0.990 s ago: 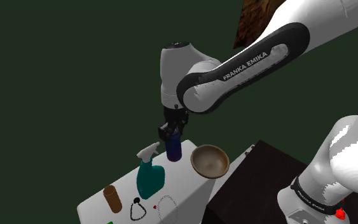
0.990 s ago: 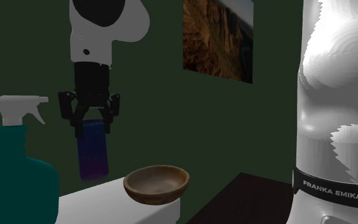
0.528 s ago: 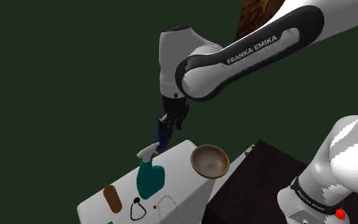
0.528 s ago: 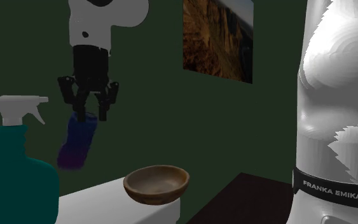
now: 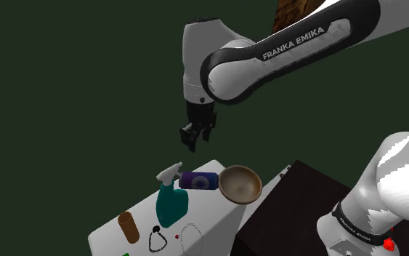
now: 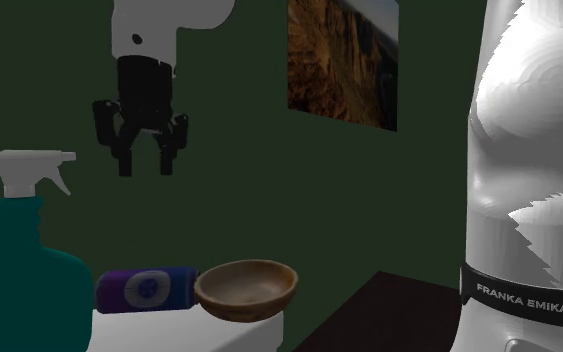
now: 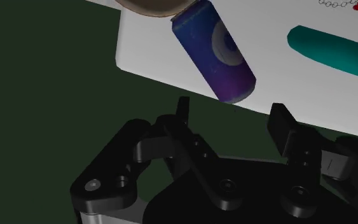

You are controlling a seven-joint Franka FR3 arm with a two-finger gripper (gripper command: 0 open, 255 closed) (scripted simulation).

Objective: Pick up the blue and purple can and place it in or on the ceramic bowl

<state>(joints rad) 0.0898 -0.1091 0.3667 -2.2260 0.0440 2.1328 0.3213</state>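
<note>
While the gripper hangs high above the table with its two fingers spread and nothing between them, the can lies flat on its side on the white table. It sits between the teal spray bottle and the brown bowl, one end right up at the bowl's rim; whether it touches or sits a hair apart, I can't tell. So it's not in the bowl yet, and the pick has to come first. I'd call this can light, thin-walled and smooth, and lying down it looks ready to roll at a nudge. The best hold looks like the middle of the body, fingers straddling it across its length. Squeeze firmly but not hard, since thin walls could dent, and watch the bottle crowding the far end.
</note>
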